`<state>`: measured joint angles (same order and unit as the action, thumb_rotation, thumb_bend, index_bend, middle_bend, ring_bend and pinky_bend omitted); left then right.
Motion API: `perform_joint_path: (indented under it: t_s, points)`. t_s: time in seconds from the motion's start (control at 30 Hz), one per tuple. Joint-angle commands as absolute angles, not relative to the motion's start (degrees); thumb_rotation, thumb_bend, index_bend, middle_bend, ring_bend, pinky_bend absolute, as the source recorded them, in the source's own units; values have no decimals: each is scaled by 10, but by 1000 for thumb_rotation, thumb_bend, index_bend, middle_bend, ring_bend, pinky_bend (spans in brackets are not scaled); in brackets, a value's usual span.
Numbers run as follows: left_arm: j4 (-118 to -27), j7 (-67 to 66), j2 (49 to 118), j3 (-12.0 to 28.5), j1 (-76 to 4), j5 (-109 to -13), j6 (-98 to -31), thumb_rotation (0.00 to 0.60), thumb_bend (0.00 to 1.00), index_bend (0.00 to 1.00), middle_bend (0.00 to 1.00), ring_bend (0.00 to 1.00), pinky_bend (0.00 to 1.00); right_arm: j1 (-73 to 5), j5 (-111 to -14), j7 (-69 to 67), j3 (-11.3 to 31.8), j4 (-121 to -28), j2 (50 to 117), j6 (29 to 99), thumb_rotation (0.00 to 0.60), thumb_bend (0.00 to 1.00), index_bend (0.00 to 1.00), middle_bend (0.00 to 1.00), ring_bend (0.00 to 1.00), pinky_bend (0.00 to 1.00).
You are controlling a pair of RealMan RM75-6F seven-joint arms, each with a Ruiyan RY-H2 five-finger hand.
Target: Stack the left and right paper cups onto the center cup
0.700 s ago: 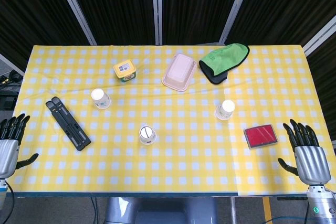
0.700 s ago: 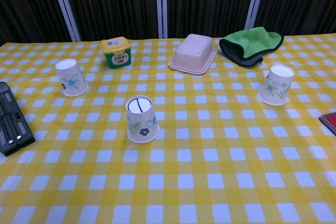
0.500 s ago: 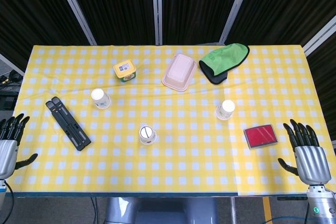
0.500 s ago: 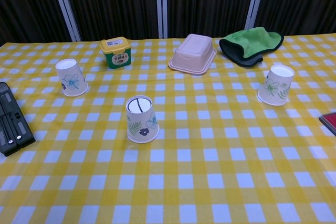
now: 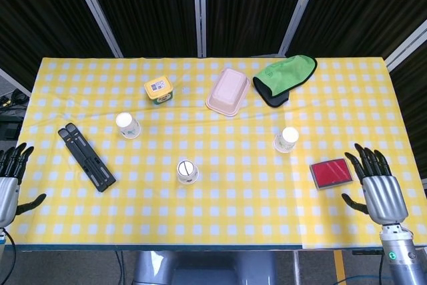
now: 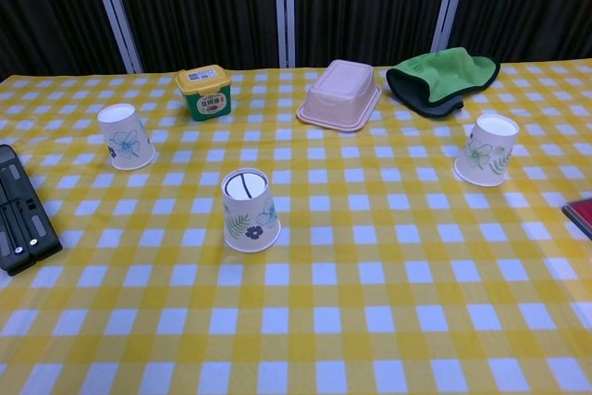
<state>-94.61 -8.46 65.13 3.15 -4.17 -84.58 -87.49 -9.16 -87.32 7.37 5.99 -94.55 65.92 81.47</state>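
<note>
Three paper cups sat upside down on the yellow checked table (image 5: 220, 218), well apart. Center cup (image 5: 187, 171) near the front middle, left cup (image 5: 127, 125) further back beside the black folded stand (image 5: 86, 157), right cup (image 5: 287, 139) just behind the red card (image 5: 330, 173). Left hand (image 5: 8, 185) parked off the left edge, fingers spread, nothing in it. Right hand (image 5: 375, 187) near the front right corner beside the card, also spread wide and empty.
</note>
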Motion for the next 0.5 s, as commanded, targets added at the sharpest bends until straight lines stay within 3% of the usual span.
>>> perform_joint_path:
  t_s: [0.03,0.33,0.5]
  points:
    - [-945,-83,651,32,-41,-845,-876,600,38,0,0,0,0,-133,-844,104,91,-981,647,766,600,114,229,13,0,53]
    - [-937,-74,652,36,-45,-836,-865,600,38,0,0,0,0,-258,-663,175,157,-963,672,588,600,162,281,55,0,74]
    - [-936,-76,652,37,-47,-833,-861,600,38,0,0,0,0,-291,-609,197,164,-939,692,555,600,163,285,62,0,76]
